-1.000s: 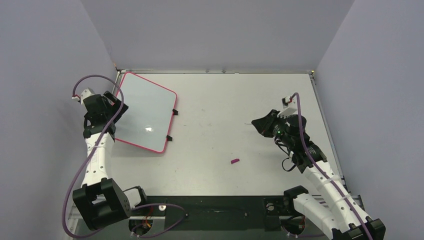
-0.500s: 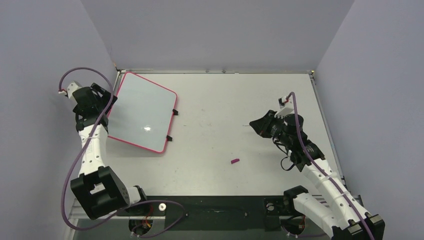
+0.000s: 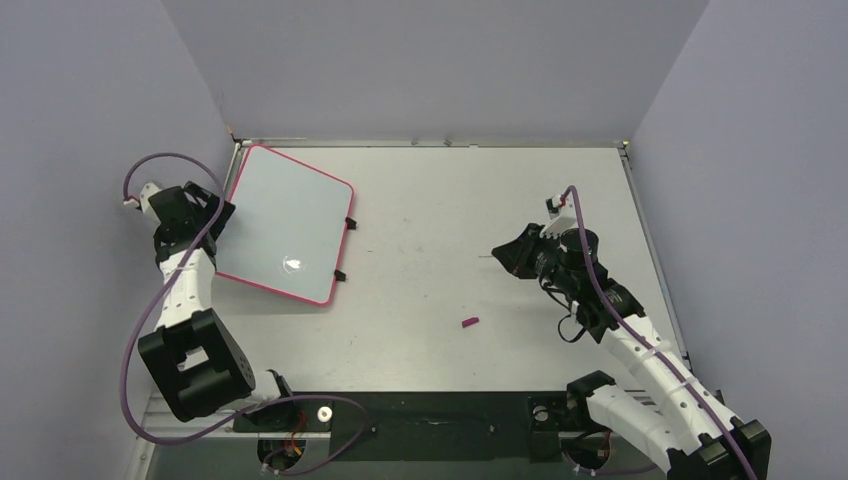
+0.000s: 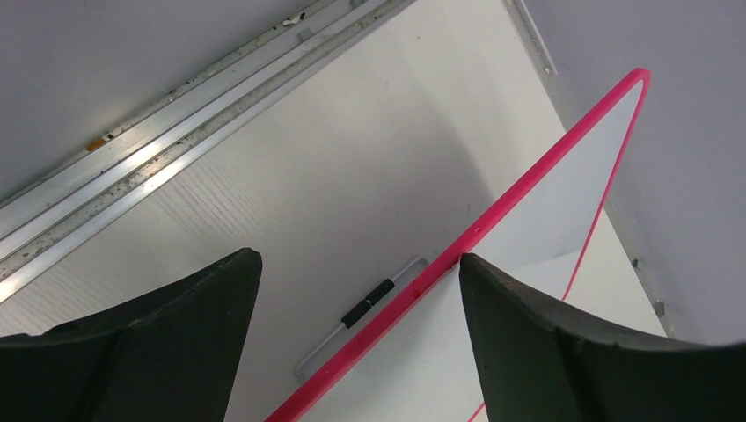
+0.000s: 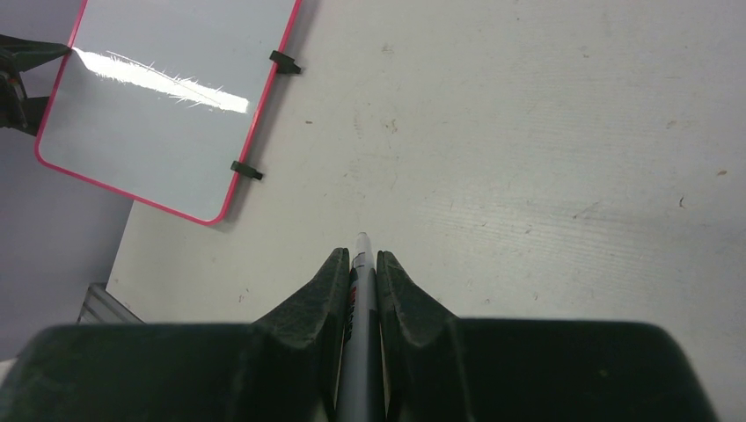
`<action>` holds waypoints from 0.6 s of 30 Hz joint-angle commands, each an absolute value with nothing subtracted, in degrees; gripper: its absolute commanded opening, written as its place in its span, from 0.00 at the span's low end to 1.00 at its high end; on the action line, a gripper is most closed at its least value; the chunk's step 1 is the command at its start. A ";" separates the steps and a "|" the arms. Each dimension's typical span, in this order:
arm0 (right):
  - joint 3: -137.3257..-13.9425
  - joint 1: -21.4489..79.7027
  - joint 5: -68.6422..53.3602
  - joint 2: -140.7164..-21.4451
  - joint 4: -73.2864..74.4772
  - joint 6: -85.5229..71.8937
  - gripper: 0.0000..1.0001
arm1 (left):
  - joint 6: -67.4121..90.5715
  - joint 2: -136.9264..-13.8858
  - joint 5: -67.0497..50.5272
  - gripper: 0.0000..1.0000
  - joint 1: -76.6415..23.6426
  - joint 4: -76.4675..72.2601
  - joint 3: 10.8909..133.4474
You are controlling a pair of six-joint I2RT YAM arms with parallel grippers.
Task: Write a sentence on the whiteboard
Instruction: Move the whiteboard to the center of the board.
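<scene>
Whiteboard (image 3: 285,215) is propped up at a tilt at the far-L corner of the desk (image 3: 450,200), turned at an angle, pink frame all round, two black clips (image 3: 340,275) on its R edge. Face is showing blank: no sentence is being seen yet, only a glare streak (image 5: 158,81).

L claw (image 4: 359,262) is being held released, jaws wide, nothing gripped. In the wrist view the board's pink edge is seen running between the fingers w/o being pinched. Compared w/ a sec ago, this claw is being pulled off the board's L side and out toward the wall, while the board itself isn't being shifted. Positioning of the board is prob. still going on.

R claw (image 5: 362,257) is being kept clenched on a marker (image 5: 361,294), tip poking out fwd and aimed roughly at the board, well apart from it. Over the same sec it is being eased slightly L, toward the board. So the writing step is likely being set up, and the task proper is barely being started.

A small purple cap (image 3: 470,322) is lying on the desk betw. the arms, near the R one.

Writing/brands: nothing is being made out. A red band on the marker barrel is too blurred to be read.
</scene>
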State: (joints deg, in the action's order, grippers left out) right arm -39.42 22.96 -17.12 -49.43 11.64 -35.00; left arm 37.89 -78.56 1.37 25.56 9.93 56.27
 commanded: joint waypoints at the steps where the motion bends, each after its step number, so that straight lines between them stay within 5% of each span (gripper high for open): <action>1: -41.46 23.50 -15.72 -48.37 11.18 -33.60 0.00 | 39.55 -78.93 -5.01 0.81 25.63 3.53 53.80; 18: -41.82 24.10 -15.49 -48.29 12.64 -32.28 0.00 | 34.79 -84.75 -16.99 0.78 18.60 -7.32 52.49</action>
